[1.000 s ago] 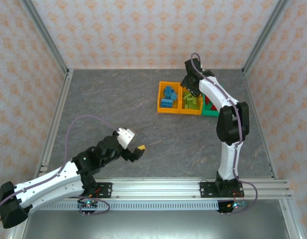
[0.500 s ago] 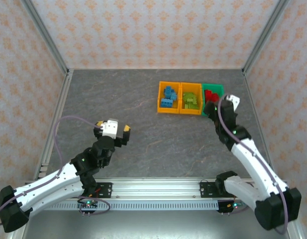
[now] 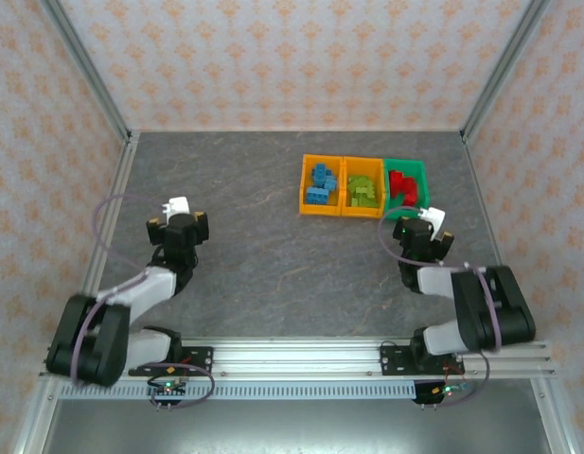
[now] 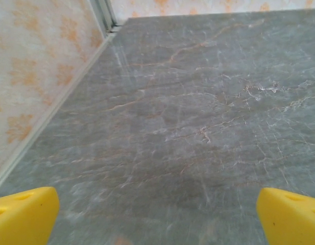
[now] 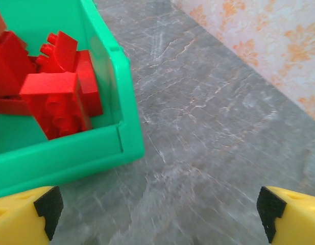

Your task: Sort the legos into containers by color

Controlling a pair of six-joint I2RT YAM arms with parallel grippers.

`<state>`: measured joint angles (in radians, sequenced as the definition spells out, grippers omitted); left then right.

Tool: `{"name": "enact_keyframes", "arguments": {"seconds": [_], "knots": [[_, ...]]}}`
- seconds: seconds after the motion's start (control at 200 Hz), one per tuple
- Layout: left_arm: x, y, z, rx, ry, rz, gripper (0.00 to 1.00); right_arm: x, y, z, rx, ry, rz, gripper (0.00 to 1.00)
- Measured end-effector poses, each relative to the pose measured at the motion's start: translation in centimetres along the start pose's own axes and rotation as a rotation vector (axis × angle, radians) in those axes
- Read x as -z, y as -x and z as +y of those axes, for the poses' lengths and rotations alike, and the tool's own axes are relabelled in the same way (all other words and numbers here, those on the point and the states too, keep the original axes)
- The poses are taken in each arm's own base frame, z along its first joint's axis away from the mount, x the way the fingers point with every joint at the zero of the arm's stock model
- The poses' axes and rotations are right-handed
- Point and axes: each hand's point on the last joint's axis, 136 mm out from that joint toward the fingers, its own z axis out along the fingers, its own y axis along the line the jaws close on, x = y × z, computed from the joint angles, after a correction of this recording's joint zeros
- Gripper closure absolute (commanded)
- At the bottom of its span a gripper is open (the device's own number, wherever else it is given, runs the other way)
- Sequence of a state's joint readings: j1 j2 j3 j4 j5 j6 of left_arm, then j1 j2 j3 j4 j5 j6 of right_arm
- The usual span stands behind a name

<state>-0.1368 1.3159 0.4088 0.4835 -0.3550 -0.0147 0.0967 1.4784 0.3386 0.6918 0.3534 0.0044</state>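
Note:
Three containers stand side by side at the back right. An orange bin holds blue legos, a second orange bin holds lime green legos, and a green bin holds red legos. My right gripper sits just in front of the green bin, open and empty. In the right wrist view the green bin's near corner and the red legos lie ahead to the left of the gripper. My left gripper is open over bare table at the left, nothing between its jaws.
Patterned walls with metal frame posts close in the table; the left wall's base rail runs close by my left gripper, and the right wall is near my right one. A metal rail carries both arm bases at the near edge.
My right arm has pulled back from above the bins and folded down in front of the green bin, its jaws opening wide. My left arm has drawn back leftward and folded.

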Motion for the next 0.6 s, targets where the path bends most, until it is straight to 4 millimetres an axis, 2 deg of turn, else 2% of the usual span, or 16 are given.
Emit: {"name": "enact_keyframes", "arguments": {"seconds": [0.07, 0.165, 0.31, 0.601], "knots": [[-2.2, -1.2, -0.8, 0.007, -0.038, 0.022, 0.00, -1.0, -0.5, 0.1, -0.001, 0.008, 0.024, 0.01], [-3.2, -3.2, -0.4, 0.013, -0.057, 0.064, 0.00, -1.1, 0.7, 0.7, -0.027, 0.036, -0.016, 0.01], [-3.2, -2.0, -1.1, 0.039, -0.102, 0.018, 0.00, -1.2, 2.0, 1.5, -0.045, 0.072, -0.043, 0.01], [-3.1, -1.3, -1.7, 0.049, -0.135, -0.007, 0.00, -1.2, 2.0, 2.1, -0.040, 0.110, -0.043, 0.01]]}}
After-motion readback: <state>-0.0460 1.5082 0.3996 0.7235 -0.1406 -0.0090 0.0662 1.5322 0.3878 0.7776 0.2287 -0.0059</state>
